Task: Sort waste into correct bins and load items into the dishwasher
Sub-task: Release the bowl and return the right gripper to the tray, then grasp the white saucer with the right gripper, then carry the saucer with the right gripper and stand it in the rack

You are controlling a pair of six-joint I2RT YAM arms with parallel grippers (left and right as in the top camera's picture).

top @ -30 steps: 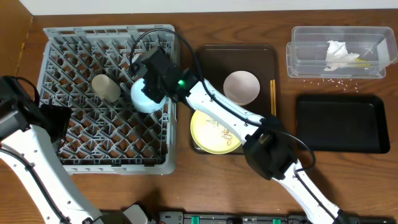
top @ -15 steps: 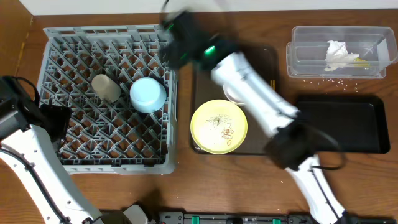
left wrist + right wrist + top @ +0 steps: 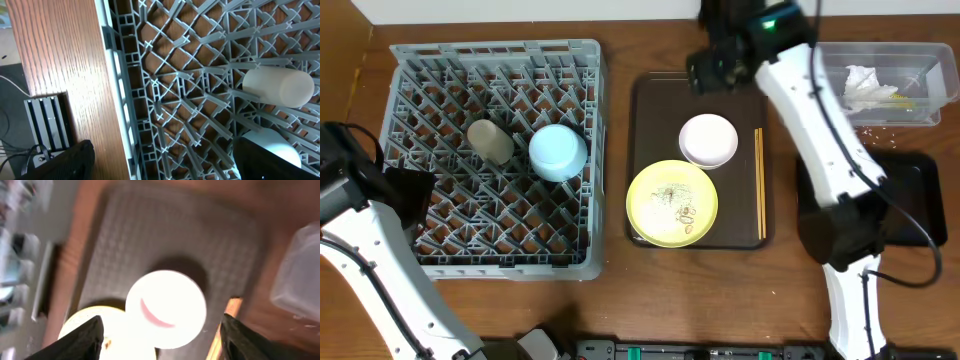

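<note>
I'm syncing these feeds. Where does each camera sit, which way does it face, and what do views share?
Overhead: above the table, looking straight down on dish rack, brown tray, left arm, right arm.
Left wrist: on the left arm, facing the rack's edge and white cup; own fingers at bottom.
Right wrist: blurred, above white bowl and yellow plate; fingers in lower corners.
Shared: overhead also shows cup, bowl, plate.

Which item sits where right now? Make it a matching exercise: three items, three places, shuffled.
Items
1. light blue bowl
2. white bowl
3. paper napkin

Places
A. in the clear tub
B. on the brown serving tray
C. in the grey dish rack

Pairs: 1-C, 2-B, 3-A
</note>
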